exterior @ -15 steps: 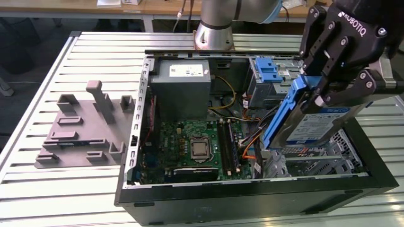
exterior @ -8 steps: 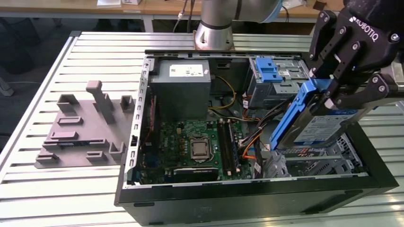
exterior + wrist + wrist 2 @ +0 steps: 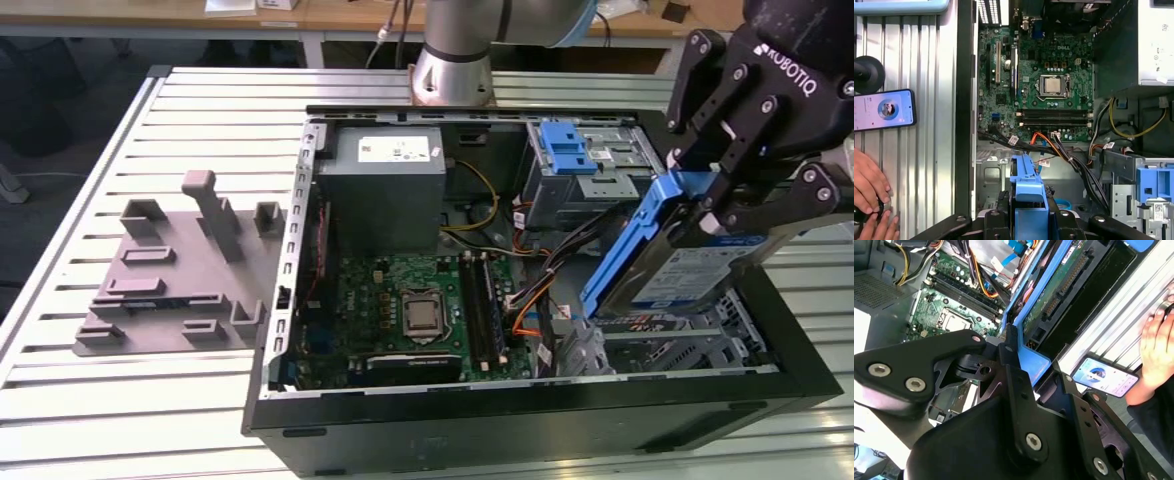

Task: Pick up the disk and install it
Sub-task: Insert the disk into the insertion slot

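Fig. Disk carried over the open computer case. I have the gripper [image 3: 727, 205] clamped on the disk [image 3: 667, 255], fingers closed onto its blue bracket [image 3: 1026, 192]; nothing else is in its hold. In the exterior view the disk hangs tilted, label side outward, above the drive bay [image 3: 667, 350] at the case's [image 3: 521, 420] front corner on the exterior view's right. It is off the table [image 3: 160, 400] and, as far as I can tell, not yet seated in the bay.

Doing this step well, in my judgement: level the disk w/ the bay rails before lowering, since a tilted entry could jam the bracket. Keep the connector edge [image 3: 1066, 282] facing the loose cables [image 3: 1069, 155] and clear of them, esp. the orange and black bundle just beside the bay. Lower slowly; the grip is at one end, so the free end could swing.

Counts: 1 disk held; 1 more blue bracket in the upper bay [image 3: 567, 150]; 1 power supply [image 3: 387, 185]; 1 circuit board [image 3: 414, 310] w/ 1 filled processor socket [image 3: 1053, 86]; 1 grey holder [image 3: 174, 270] on the table, empty; 1 phone [image 3: 884, 109] lying beside the case; a person's hand [image 3: 869, 185] near it.
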Available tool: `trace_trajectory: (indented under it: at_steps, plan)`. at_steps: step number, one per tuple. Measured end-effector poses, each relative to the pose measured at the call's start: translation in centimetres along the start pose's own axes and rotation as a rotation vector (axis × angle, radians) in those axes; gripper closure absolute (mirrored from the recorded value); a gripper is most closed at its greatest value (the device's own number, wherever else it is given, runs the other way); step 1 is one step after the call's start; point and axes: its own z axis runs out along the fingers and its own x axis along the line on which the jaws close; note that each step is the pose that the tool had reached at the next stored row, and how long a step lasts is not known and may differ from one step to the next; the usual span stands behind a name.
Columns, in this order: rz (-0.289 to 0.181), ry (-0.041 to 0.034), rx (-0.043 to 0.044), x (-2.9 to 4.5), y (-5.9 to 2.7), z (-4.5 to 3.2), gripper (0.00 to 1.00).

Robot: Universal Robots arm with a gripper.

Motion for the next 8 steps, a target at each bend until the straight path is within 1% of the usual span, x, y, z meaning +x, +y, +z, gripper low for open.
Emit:
trace_trajectory:
  at_steps: [4, 8]
  plan:
    - [0.0, 0.0001, 0.0, 0.0, -0.54, 0.16, 0.64]
    - [0.0, 0.0, 0.0, 0.0, -0.88, 0.33, 0.64]
